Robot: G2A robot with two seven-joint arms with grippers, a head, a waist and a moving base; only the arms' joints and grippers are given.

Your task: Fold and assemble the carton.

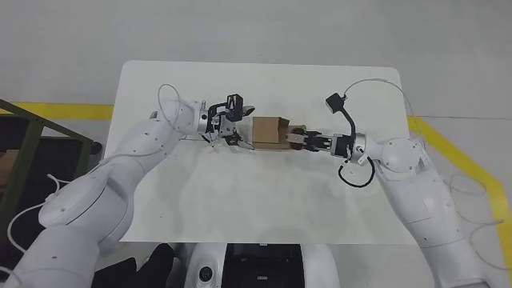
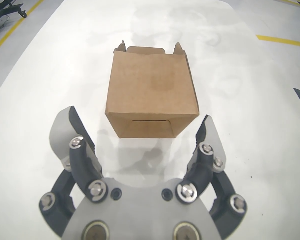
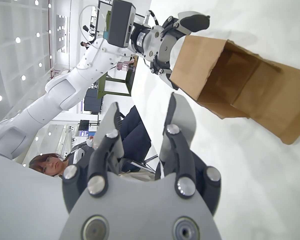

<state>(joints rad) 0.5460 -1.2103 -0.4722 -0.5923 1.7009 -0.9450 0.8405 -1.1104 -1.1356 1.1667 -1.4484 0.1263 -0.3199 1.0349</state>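
Note:
A brown carton [image 1: 268,132] lies on its side at the middle of the white table [image 1: 240,200]. Its closed end, with a tucked flap and slot, faces my left gripper [image 2: 139,119], which is open with a fingertip on either side of that end [image 3: 182,51]. The carton [image 2: 151,93] shows its unfolded flaps at the far end. That open end [image 3: 230,76], with loose flaps spread on the table, faces my right gripper [image 3: 143,106]. The right gripper is partly open, closing and empty, a short way from the opening [image 1: 298,138]. In the top view the left gripper [image 1: 234,132] is at the carton's left.
Bare table surface lies on all sides of the carton. Yellow floor tape [image 1: 56,110] runs past the table's left and right sides. A dark green frame [image 1: 24,140] stands on the floor beyond the left edge.

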